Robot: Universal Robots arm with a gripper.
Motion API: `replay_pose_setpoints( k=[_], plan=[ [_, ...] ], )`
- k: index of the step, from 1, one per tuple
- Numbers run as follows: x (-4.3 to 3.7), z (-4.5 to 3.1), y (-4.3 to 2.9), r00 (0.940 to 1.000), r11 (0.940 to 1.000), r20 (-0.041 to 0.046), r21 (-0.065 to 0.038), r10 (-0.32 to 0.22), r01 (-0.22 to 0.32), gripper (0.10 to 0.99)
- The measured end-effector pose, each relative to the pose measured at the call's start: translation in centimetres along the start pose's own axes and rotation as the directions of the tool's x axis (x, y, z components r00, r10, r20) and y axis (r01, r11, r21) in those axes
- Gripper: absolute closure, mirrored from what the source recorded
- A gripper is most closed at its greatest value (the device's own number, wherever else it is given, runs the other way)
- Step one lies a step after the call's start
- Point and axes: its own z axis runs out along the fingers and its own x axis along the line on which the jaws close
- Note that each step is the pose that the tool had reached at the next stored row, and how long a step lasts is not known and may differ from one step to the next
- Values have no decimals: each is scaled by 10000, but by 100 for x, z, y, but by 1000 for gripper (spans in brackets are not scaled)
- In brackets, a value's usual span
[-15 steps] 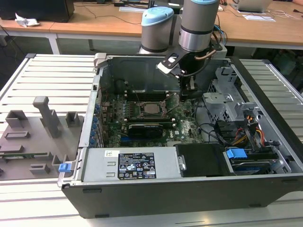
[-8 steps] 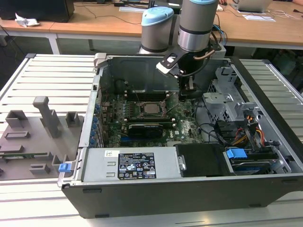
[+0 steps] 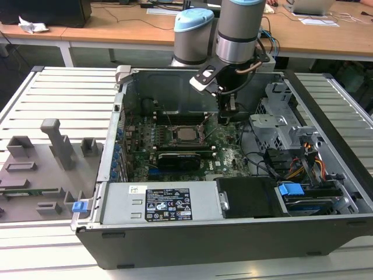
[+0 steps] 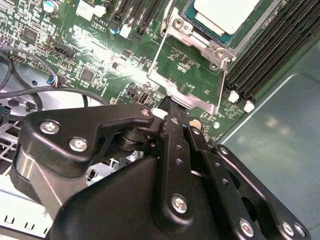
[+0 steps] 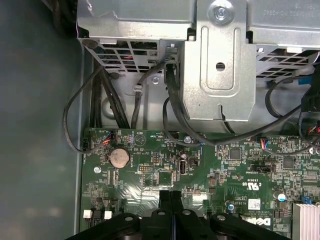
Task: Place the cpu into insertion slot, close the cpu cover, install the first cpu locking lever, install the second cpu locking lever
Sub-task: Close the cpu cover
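The cpu (image 4: 225,12) lies silvery side up in the insertion slot (image 4: 200,37); the exterior view shows the cpu (image 3: 187,135) mid-board. The cpu cover (image 4: 192,97) is swung open away from the slot, and green board shows through its window. Two thin wire levers (image 4: 154,57) run along its sides, unlatched. My gripper (image 4: 171,107) is shut, its tip right at the cover's free edge; whether it touches is unclear. The shut fingertips (image 5: 170,196) hover over the board, and the gripper (image 3: 226,114) hangs to the exterior view's right of the slot.
Black memory slots (image 4: 270,55) flank the socket. A long black card (image 3: 180,158) sits in front of it. A metal drive cage (image 5: 215,60) with black cables (image 5: 170,110) is close by. The case wall (image 4: 280,125) rises nearby. A grey fixture (image 3: 41,169) lies outside the case.
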Motion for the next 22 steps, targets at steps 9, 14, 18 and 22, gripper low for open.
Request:
replay_pose_setpoints(
  k=[9, 14, 18, 22],
  plan=[
    [1, -1, -39, 10000, 10000, -9, 0, 1, -1, 980],
    [2, -2, -56, 10000, 10000, -16, -1, 0, 0, 980],
    [2, -2, -70, 10000, 10000, -26, -1, 1, -1, 980],
    [3, -3, -88, 10000, 10000, -37, -1, 2, -2, 980]
  ],
)
